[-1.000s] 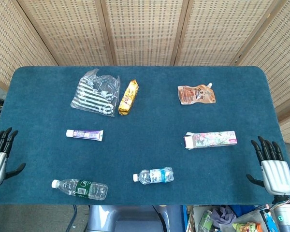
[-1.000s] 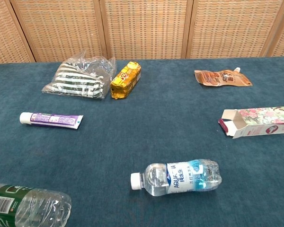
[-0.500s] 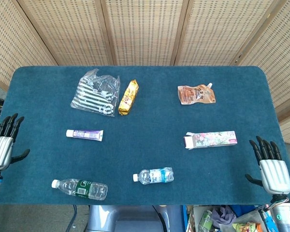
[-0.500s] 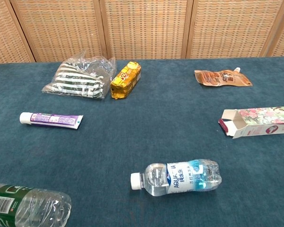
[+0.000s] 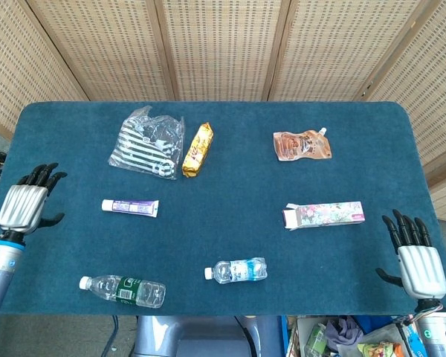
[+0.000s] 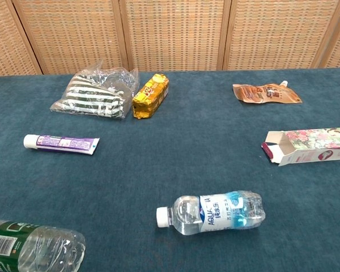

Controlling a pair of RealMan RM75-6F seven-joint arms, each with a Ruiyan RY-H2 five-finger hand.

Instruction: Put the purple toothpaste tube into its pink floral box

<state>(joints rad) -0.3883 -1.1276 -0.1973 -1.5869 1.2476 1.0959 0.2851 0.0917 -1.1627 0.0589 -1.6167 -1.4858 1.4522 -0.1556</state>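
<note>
The purple toothpaste tube (image 5: 130, 207) (image 6: 61, 143) lies flat on the blue table, white cap to the left. Its pink floral box (image 5: 324, 214) (image 6: 309, 145) lies on the right side, its open end with flaps facing left. My left hand (image 5: 28, 204) hovers at the table's left edge, fingers spread and empty, a hand's width left of the tube. My right hand (image 5: 415, 257) is at the right front edge, fingers spread and empty, below and right of the box. Neither hand shows in the chest view.
A striped plastic bag (image 5: 147, 141), a yellow snack pack (image 5: 197, 149) and a brown spout pouch (image 5: 302, 145) lie at the back. A small clear water bottle (image 5: 237, 270) lies front centre, a green-labelled bottle (image 5: 123, 290) front left.
My left hand has moved forward and rightward over the table's left edge, nearer the tube. My right hand has shifted only slightly. The objects have not moved.
</note>
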